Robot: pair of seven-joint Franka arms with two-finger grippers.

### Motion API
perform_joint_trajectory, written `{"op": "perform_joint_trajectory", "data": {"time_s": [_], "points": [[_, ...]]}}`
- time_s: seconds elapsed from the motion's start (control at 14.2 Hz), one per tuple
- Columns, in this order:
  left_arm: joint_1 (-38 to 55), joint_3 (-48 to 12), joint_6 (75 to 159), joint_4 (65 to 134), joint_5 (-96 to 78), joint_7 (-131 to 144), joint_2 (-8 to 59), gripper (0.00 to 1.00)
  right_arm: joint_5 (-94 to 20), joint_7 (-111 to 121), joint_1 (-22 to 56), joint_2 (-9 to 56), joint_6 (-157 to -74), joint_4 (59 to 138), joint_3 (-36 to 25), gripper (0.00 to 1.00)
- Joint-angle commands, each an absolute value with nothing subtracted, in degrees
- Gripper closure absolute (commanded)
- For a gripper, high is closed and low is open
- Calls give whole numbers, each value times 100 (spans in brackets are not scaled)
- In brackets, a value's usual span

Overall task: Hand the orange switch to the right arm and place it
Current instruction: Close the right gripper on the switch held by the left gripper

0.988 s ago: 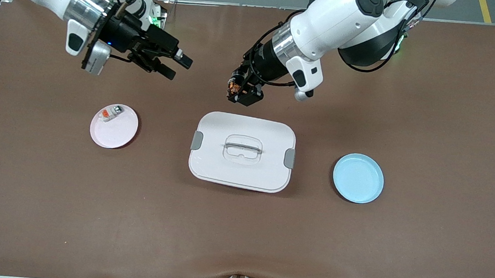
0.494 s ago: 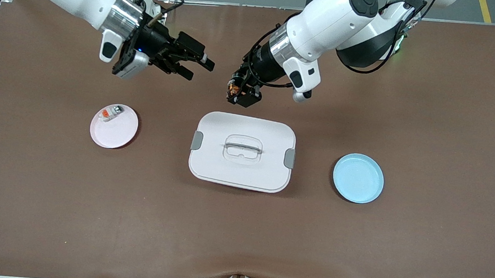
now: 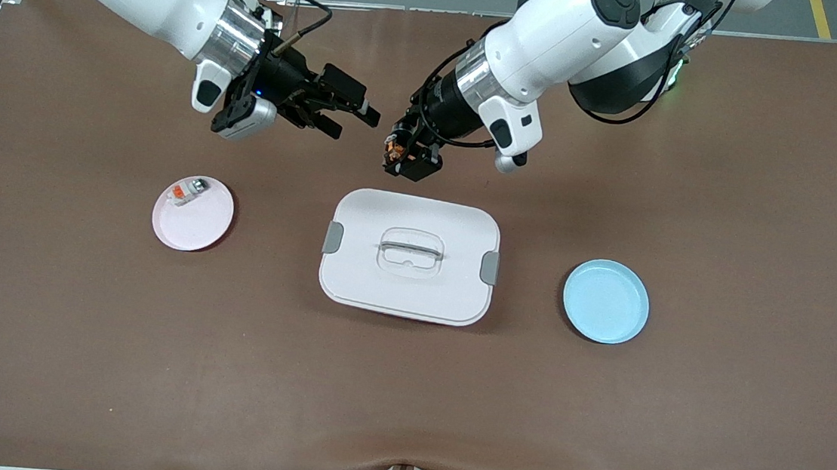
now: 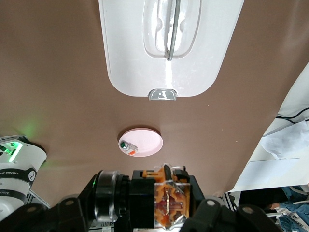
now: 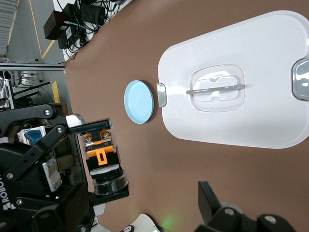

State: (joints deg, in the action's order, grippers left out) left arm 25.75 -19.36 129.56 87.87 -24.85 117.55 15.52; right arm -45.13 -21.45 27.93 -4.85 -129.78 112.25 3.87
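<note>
My left gripper (image 3: pixel 403 156) is shut on the orange switch (image 3: pixel 394 145), a small black block with an orange middle, and holds it in the air over the brown mat just off the white lidded box (image 3: pixel 409 257). The left wrist view shows the switch (image 4: pixel 166 198) between the jaws. My right gripper (image 3: pixel 354 125) is open and empty, level with the switch and a short gap from it, pointing at it. In the right wrist view the switch (image 5: pixel 99 147) sits in the left gripper, with one right finger (image 5: pixel 208 197) showing.
A pink plate (image 3: pixel 193 214) toward the right arm's end holds a white-and-orange component (image 3: pixel 187 190). A blue plate (image 3: pixel 606 301) lies toward the left arm's end. The white box stands between them. Cables hang at the table's near edge.
My right gripper has moved across the mat toward the left gripper and the switch, staying open. The left gripper has hardly moved.
</note>
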Motion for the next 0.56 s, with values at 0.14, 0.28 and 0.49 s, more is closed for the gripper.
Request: {"op": "perform_joint_trajectory", "data": {"time_s": [0.14, 0.28, 0.49], "points": [[2689, -1925, 13051, 8666, -2347, 11892, 1617, 69, -4070, -2882, 3050, 78, -13017, 10565, 360, 0], [2689, -1925, 13052, 8666, -2355, 11892, 1617, 69, -4069, -2909, 3050, 88, -12999, 10547, 360, 0], [2672, -1925, 13052, 8666, -2364, 11892, 1608, 69, -4061, -2961, 3059, 97, -12990, 10547, 360, 0]]}}
